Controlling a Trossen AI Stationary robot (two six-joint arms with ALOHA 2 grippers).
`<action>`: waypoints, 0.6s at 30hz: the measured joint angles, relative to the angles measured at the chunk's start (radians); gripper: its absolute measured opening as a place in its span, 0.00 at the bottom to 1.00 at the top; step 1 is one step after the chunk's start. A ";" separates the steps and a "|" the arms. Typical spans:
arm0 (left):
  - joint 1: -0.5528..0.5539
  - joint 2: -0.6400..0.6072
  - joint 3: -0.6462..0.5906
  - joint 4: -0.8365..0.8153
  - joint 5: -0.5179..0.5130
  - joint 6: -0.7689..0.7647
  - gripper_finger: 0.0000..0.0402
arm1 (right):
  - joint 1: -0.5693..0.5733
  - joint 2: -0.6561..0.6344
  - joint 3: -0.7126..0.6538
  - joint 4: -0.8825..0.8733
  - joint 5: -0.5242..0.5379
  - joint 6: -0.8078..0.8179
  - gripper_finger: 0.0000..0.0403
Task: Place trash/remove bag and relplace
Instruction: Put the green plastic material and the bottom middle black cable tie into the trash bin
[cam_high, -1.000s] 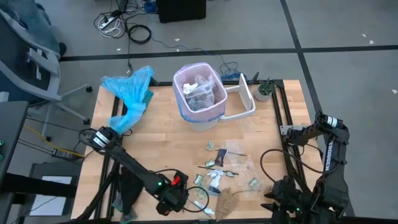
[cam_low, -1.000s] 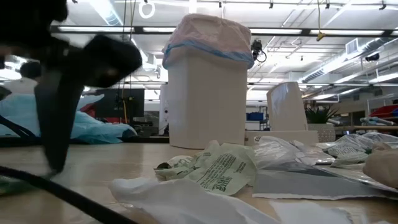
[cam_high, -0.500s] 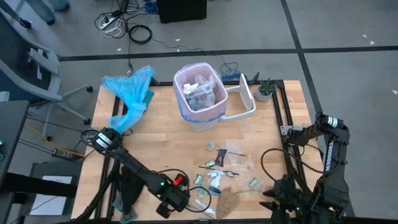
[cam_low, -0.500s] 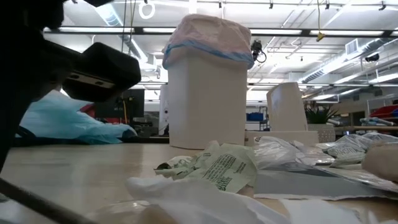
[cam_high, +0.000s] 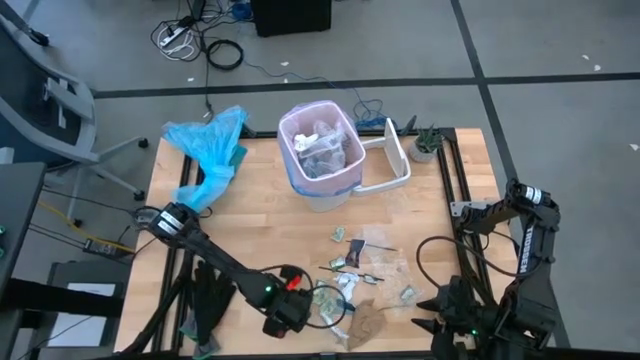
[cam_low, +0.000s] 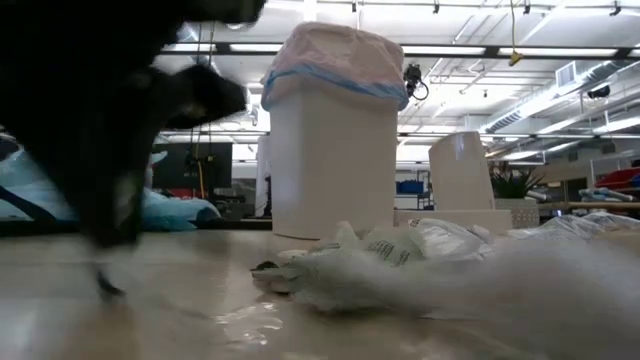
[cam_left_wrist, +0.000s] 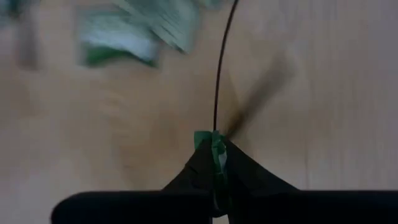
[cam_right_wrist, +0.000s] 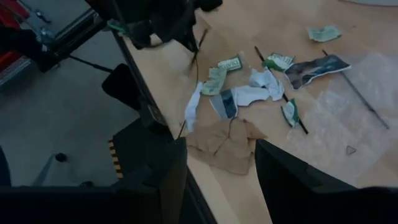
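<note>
A white bin (cam_high: 322, 185) lined with the pale pink bag (cam_high: 320, 125) stands at the table's far middle, with trash inside it. More trash lies at the near right: printed wrappers (cam_high: 350, 262), clear film (cam_high: 395, 268) and brown paper (cam_high: 368, 322). My left gripper (cam_high: 305, 312) is at the near edge beside these scraps, shut on a thin black utensil (cam_left_wrist: 217, 93). My right gripper (cam_right_wrist: 217, 174) waits open over the table's near right part, with nothing between its fingers. My left gripper pinches one end of the thin black utensil (cam_left_wrist: 215, 134) between its two fingertips. A bit of green shows between them too. The utensil runs on straight ahead of the fingers, along them. It casts a separate shadow on the wood, so most of it is off the table.
A light-blue plastic bag (cam_high: 210, 150) hangs over the far left corner. The bin's white lid (cam_high: 390, 160) and a small plant (cam_high: 427, 145) stand at the far right. Bare wood lies between the bin and the scraps.
My left gripper has gone a little toward the table's right edge, in among the scraps at the near edge. The white and printed scraps nearest it have been shifted.
</note>
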 joint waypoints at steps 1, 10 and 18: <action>0.005 -0.005 0.019 -0.032 -0.001 -0.016 0.04 | -0.004 0.000 0.000 -0.009 -0.001 -0.003 0.44; 0.053 -0.005 0.211 -0.279 0.010 -0.048 0.04 | -0.051 0.000 0.000 -0.205 -0.113 -0.001 0.44; 0.131 -0.008 0.411 -0.371 0.002 -0.048 0.04 | -0.080 -0.016 -0.053 -0.271 -0.119 -0.035 0.42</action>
